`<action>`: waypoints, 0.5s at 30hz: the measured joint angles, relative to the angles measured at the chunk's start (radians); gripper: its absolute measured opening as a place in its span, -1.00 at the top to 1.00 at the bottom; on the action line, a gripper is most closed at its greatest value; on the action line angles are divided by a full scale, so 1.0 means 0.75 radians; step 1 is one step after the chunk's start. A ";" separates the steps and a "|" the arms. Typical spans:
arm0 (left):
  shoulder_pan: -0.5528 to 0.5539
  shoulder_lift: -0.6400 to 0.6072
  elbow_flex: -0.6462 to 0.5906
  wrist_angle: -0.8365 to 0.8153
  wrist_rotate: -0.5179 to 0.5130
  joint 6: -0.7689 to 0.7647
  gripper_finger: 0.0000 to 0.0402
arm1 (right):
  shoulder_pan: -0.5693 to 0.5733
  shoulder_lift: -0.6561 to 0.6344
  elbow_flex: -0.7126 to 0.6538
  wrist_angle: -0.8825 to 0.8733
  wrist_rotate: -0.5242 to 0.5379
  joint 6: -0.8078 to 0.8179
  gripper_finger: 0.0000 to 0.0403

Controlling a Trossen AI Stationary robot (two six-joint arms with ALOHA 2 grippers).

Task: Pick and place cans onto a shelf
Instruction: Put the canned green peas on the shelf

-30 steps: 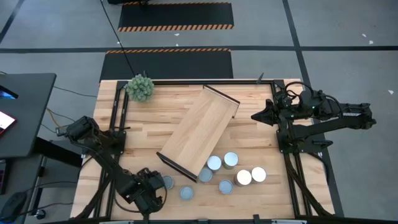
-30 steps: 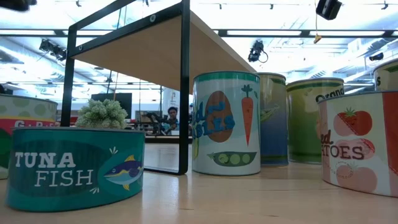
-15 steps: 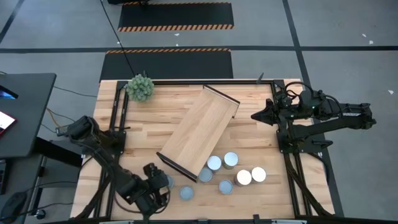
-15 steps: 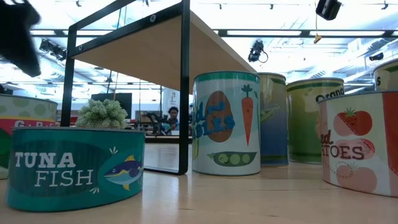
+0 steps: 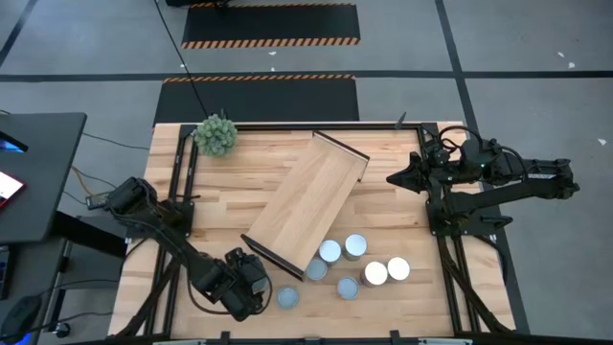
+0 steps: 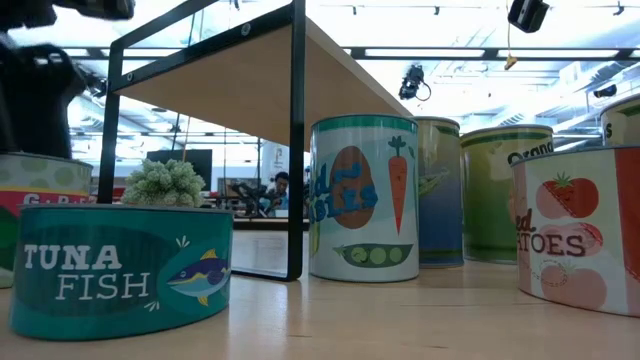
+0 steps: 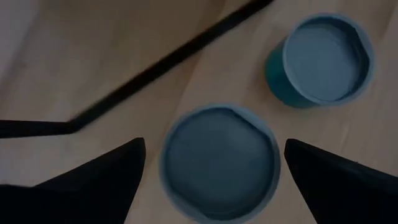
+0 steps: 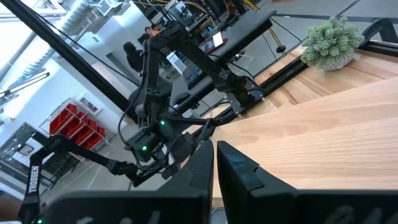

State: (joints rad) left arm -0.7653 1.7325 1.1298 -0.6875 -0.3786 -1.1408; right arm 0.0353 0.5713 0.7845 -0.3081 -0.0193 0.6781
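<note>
Hovering over the bench's (image 5: 383, 206) near-left corner, left end effector (image 7: 214, 163) spread wide, fingers (image 7: 99, 177) flanking a blue-topped can (image 7: 219, 163) directly below, gripping nothing. Sitting just beside it, a second teal can (image 7: 323, 59), labelled tuna fish in the low view (image 6: 120, 268). Lying diagonally across the bench's middle, the light-wood shelf (image 5: 308, 201), its near dark end edge close to the left end effector (image 5: 251, 280). Clustering off the shelf's near end, six more cans (image 5: 356, 245), one showing peas and a carrot (image 6: 364, 196). Resting at the far right edge, right end effector (image 5: 395, 178), fingers (image 8: 239, 171) pressed nearly together, empty. Standing at the far-left corner, a green plant (image 5: 215, 134).
</note>
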 joint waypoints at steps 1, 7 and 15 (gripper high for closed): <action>-0.004 0.000 -0.014 0.019 0.006 -0.001 -0.94 | 0.000 0.000 0.000 0.000 0.000 -0.001 0.87; -0.009 -0.001 -0.071 0.046 0.004 -0.002 -0.94 | 0.000 0.000 0.000 0.000 -0.001 -0.004 0.87; 0.004 0.011 -0.105 0.124 -0.007 0.001 -0.94 | 0.000 0.000 0.000 0.000 -0.001 -0.011 0.87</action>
State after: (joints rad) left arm -0.7622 1.7410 1.0508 -0.5942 -0.3841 -1.1404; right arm 0.0352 0.5713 0.7845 -0.3080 -0.0196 0.6701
